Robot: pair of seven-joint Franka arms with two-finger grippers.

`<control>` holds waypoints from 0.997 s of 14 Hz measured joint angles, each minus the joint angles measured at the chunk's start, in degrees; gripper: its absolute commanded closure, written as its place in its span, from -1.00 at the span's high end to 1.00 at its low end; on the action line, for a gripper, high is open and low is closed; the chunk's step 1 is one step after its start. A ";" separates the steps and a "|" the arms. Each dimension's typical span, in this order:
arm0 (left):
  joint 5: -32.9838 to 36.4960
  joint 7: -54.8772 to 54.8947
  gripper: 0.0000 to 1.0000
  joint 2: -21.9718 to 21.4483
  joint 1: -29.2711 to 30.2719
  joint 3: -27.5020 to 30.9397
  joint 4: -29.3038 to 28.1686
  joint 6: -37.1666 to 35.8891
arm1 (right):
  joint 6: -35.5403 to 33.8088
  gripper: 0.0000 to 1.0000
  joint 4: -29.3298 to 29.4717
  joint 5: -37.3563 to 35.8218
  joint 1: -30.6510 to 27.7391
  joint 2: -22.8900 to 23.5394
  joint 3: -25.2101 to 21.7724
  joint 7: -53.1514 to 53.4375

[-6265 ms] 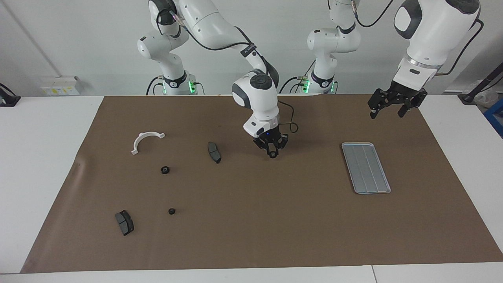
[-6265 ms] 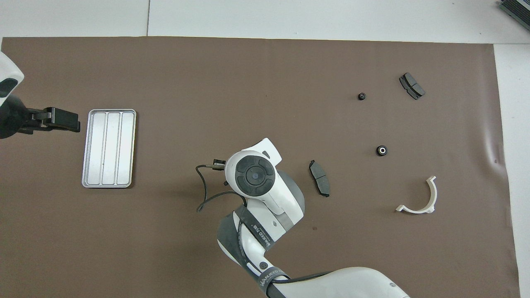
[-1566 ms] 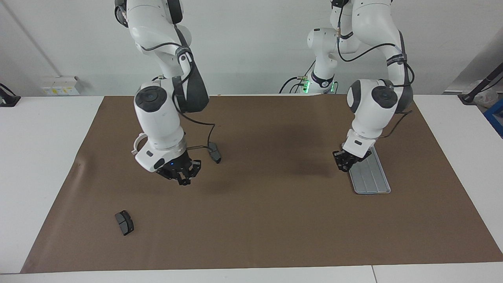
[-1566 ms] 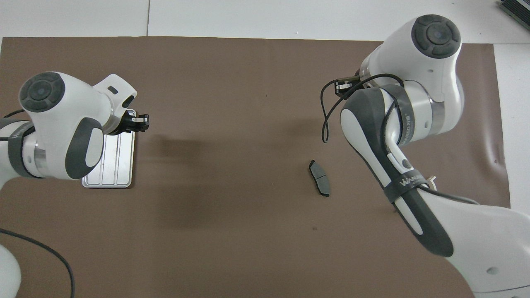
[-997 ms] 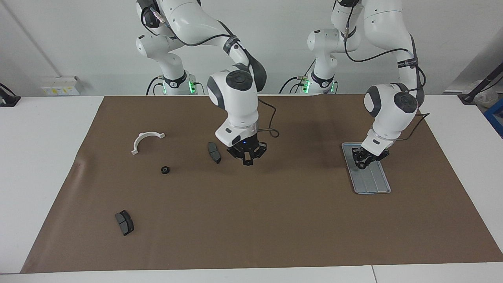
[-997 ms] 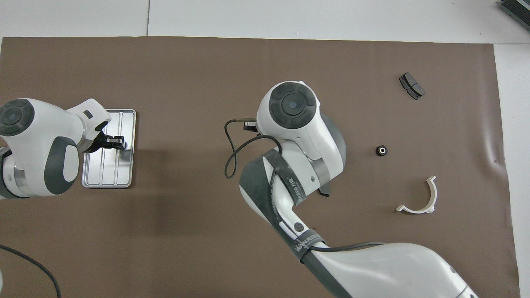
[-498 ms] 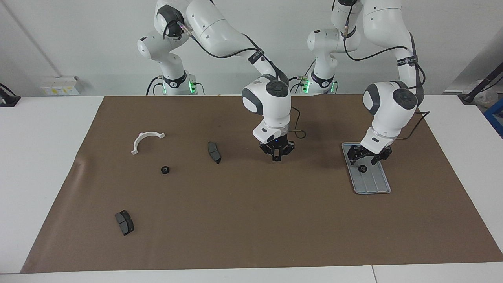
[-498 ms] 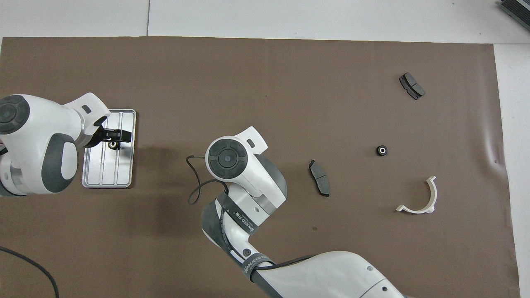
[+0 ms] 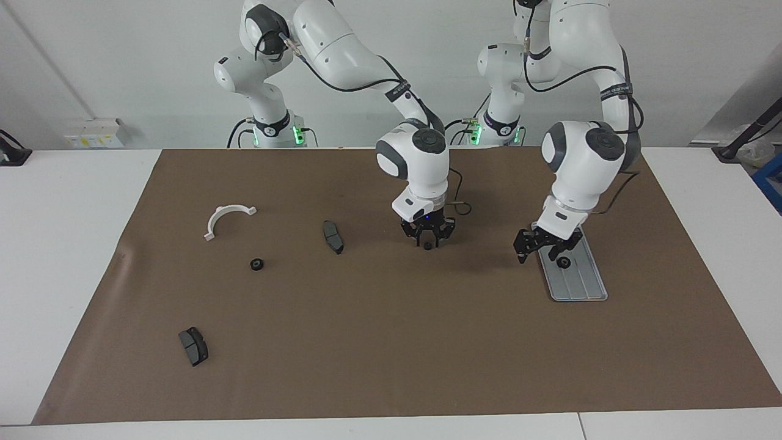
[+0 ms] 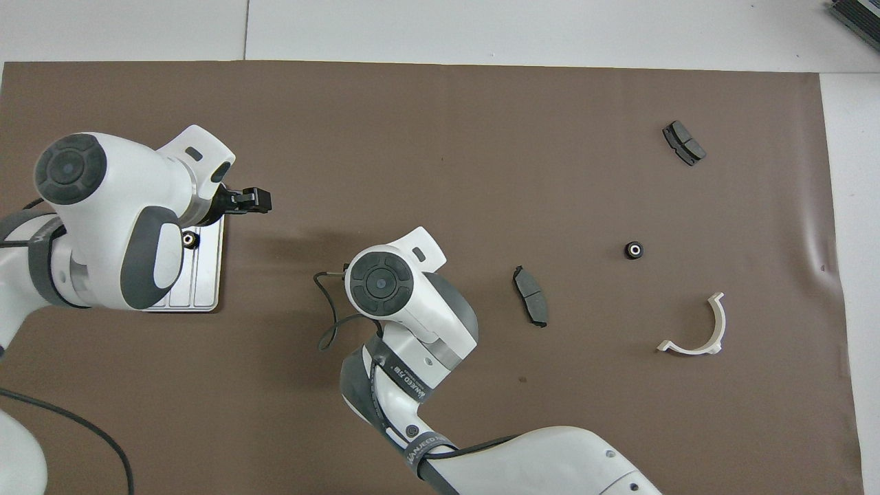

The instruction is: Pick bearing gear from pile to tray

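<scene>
Silver tray [image 9: 585,282]: long axis toward robots | left fingers [image 9: 519,252] spread, empty | right fingers [image 9: 419,241]: unclear

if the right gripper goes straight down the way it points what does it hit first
Likely the small black piece directly under the right gripper, then the mat; whether it touches the piece is unclear.

Grooved silver metal tray [image 9: 580,281]; matt brown mat [image 9: 391,342]
</scene>
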 measured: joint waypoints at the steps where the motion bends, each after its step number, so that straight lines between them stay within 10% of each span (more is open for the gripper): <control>1: 0.00 -2.81 0.51 0.05 -2.36 -0.05 0.11 -0.01 | -0.58 1.00 -0.08 -0.82 -0.33 -1.36 -0.55 0.22; 8: 1.90 -18.73 0.23 4.39 -17.40 -0.06 1.09 0.07 | -13.39 1.00 -4.04 -1.75 -14.77 -16.34 -1.47 -18.99; 14: 2.35 -20.22 0.12 7.85 -21.13 0.06 1.27 0.51 | -14.86 1.00 -9.17 -0.93 -29.26 -18.31 -1.45 -52.87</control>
